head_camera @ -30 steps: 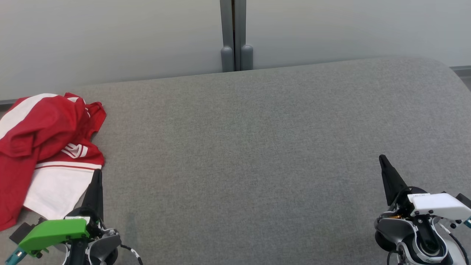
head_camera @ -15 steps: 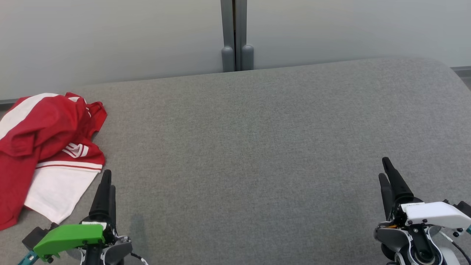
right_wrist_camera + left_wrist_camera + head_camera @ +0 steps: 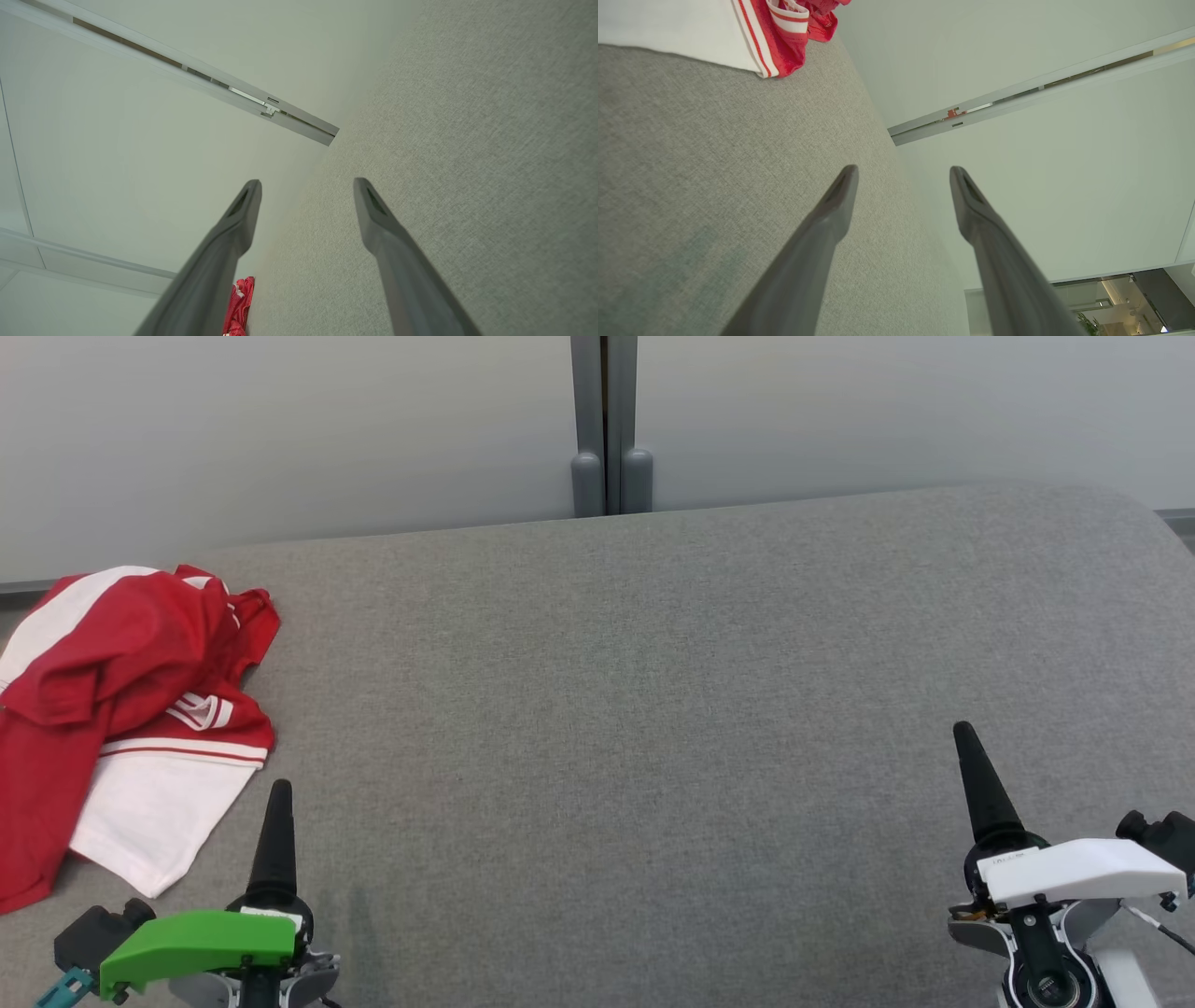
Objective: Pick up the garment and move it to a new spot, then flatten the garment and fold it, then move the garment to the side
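The garment [image 3: 121, 709] is a crumpled red and white shirt lying at the left end of the grey padded surface [image 3: 653, 663]. Its white part points toward the front. My left gripper [image 3: 278, 803] hovers low at the front left, just right of the garment's white hem and apart from it. The left wrist view shows that gripper [image 3: 903, 170] open and empty, with the garment [image 3: 784, 28] at the top left. My right gripper [image 3: 966, 747] stands at the front right, far from the garment. The right wrist view shows it [image 3: 307, 183] open and empty, with the garment [image 3: 239, 303] small and distant.
A pale wall with a grey post [image 3: 607, 429] rises behind the surface's far edge. The surface's right end curves away at the far right [image 3: 1130, 513]. Bare grey fabric stretches between the two grippers.
Both grippers have rolled at the wrist and their fingers have parted. The garment lies as before. The head camera has shifted slightly.
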Tool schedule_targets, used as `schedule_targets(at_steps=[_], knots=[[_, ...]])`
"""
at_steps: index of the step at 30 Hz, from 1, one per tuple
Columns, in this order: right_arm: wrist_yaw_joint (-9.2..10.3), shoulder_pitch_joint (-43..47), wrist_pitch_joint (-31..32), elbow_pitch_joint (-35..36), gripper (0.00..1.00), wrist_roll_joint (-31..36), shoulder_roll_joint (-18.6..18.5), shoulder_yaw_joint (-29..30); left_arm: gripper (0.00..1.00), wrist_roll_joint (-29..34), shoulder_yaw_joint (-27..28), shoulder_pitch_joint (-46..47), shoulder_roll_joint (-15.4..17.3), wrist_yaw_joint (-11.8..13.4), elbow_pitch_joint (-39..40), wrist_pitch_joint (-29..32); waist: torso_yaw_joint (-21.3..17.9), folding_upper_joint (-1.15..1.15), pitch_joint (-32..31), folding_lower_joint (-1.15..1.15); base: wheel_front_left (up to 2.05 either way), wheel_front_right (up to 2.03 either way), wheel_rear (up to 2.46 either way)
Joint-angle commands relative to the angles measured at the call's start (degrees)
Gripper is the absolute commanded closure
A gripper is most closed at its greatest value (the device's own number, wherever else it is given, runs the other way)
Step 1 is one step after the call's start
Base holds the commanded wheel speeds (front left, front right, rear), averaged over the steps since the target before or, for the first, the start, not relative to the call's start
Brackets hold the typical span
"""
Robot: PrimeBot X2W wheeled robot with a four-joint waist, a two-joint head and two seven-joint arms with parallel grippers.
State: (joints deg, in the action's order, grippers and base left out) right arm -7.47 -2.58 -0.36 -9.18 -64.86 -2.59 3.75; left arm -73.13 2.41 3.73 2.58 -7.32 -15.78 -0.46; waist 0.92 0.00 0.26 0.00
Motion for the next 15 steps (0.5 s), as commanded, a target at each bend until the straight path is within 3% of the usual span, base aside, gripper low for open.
schedule_targets(at_steps=[1,15], knots=[[-0.02,-0.31,-0.70,1.61,0.00,3.09,-0.57,-0.34,0.00,2.98,0.22,0.10,0.32,-0.11,0.87,-0.62,0.06,0.00,-0.01,0.00,0.00,0.00,0.00],[-0.02,0.21,-3.60,2.73,0.00,18.96,-1.70,-0.81,0.00,20.48,-0.96,-1.36,0.34,-0.11,2.35,-3.49,0.41,0.00,-0.14,0.00,0.00,0.00,0.00]])
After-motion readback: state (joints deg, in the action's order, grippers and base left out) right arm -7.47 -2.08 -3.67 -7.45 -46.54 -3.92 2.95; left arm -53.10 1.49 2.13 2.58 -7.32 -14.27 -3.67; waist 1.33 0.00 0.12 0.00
